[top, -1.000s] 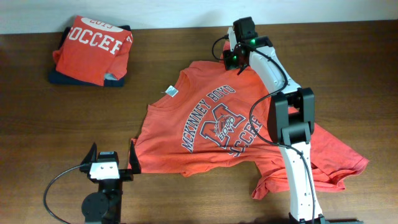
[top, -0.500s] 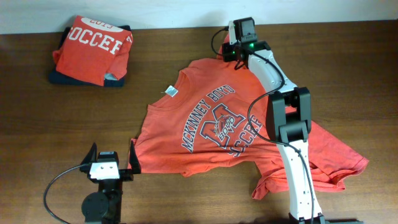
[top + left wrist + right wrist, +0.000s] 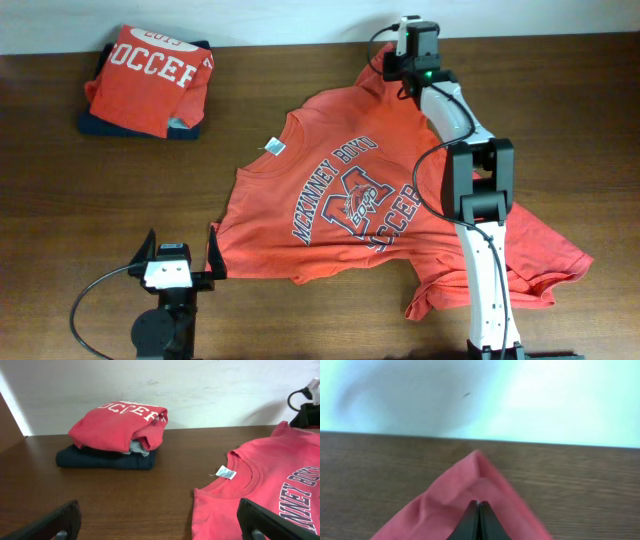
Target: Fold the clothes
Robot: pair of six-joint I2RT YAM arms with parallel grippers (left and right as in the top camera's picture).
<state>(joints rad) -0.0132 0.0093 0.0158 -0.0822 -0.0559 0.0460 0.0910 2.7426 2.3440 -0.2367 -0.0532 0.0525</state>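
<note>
An orange-red T-shirt (image 3: 340,200) with navy-and-white lettering lies spread and rumpled across the middle of the table, its white neck tag (image 3: 226,473) showing at the collar. My right gripper (image 3: 392,70) is at the far edge, shut on the shirt's far sleeve corner (image 3: 460,490), and the cloth bunches around the closed fingertips (image 3: 478,503). My left gripper (image 3: 160,520) stands open at the front, well above bare wood, and its right finger (image 3: 270,520) is beside the shirt's (image 3: 260,490) near edge. A folded orange-red shirt (image 3: 150,80) lies at the far left.
The folded shirt (image 3: 120,425) rests on a folded navy garment (image 3: 105,457) near the wall. The right arm (image 3: 480,240) stretches over the shirt's right half. A white wall runs along the table's far edge (image 3: 560,455). Bare wood lies between the stack and the spread shirt.
My right gripper has moved right and toward the wall with the sleeve corner, drawing that sleeve out toward the back edge. The left gripper has not moved.
</note>
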